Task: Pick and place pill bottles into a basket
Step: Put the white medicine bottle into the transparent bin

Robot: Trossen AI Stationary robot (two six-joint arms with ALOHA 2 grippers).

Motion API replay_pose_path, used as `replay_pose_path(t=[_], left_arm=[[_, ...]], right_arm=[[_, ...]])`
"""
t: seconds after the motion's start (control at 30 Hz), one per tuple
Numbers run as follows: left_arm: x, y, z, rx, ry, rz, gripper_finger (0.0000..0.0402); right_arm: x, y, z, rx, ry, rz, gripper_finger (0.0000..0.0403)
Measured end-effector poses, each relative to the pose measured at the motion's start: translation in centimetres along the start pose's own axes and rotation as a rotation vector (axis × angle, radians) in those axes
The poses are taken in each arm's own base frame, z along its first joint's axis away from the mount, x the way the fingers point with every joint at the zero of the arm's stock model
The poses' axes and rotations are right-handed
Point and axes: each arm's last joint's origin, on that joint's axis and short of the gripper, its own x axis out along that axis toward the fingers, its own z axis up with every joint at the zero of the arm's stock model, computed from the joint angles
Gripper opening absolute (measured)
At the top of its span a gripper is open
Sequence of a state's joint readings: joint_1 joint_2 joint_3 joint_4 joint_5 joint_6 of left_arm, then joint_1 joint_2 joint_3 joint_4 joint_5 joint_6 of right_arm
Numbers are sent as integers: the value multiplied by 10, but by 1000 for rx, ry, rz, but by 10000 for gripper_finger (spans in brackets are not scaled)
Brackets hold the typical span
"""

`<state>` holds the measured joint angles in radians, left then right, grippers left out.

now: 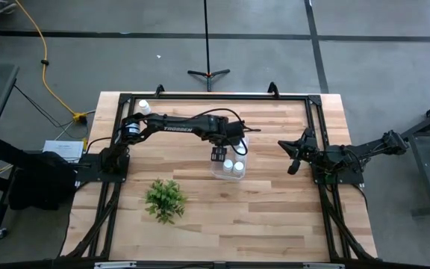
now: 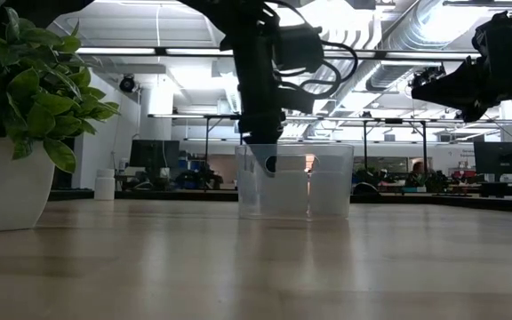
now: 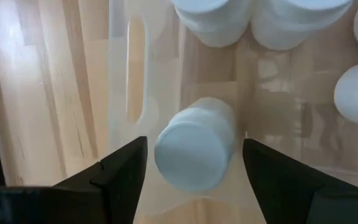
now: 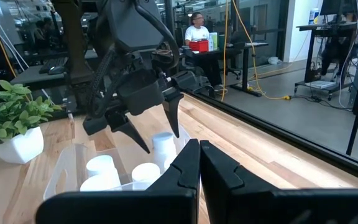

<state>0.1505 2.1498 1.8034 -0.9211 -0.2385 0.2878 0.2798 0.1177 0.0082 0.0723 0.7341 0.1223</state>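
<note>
Pill bottles: we count one loose white bottle point(image 1: 145, 107) standing at the table's far left corner beside the frame; the others sit in the clear bin at mid-table.
Plant: we see a small green leafy plant point(image 1: 164, 199) in a white pot on the near left part of the wooden table point(image 1: 275, 217), well apart from the bin; in the low view the pot is cut off by the picture's edge.
Left gripper: we find the left gripper point(image 1: 219, 155) directly over the bin's left end, its fingers point(image 3: 120, 177) spread wide on both sides of a bottle and touching nothing.
Bottle between the fingers: we see the pill bottle point(image 3: 194, 147) inside the bin, free of both fingers. Its round end faces the wrist camera and its long axis runs away from the lens. We cannot tell whether it is resting on the floor of the bin or is still in the air.
Basket: we see the transparent basket point(image 1: 243, 150) near the table's centre, with two white caps point(image 1: 234, 167) showing side by side from above.
Hidden: we cannot get a full count, since the gripper covers the bin's left end from above and the wrist view cuts off the other bottles point(image 3: 213, 18) at the frame edge.
Right gripper: we see the right gripper point(image 1: 293, 155) held off the table near the right edge, well apart from the bin, fingers closed together and empty.
</note>
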Motion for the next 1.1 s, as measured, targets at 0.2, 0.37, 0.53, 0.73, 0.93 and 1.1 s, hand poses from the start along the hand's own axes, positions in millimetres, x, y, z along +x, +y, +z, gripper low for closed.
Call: replay_pose_path(t=[0.2,0.37,0.53,0.73,0.93,1.1], left_arm=[[-4,1,-2,38,33,7,298],[-28,10,6,51,19,14,298],[-63,22,19,23,-60,41,298],[-100,41,25,-46,-106,196,299],[-121,82,5,-294,-44,258,299],[-126,114,-23,-521,16,220,298]], right_arm=[[0,0,0,0,0,0,1],[0,0,0,0,0,0,1],[0,0,0,0,0,0,2],[0,0,0,0,0,0,2],[0,0,0,2,0,0,2],[0,0,0,8,1,5,1]])
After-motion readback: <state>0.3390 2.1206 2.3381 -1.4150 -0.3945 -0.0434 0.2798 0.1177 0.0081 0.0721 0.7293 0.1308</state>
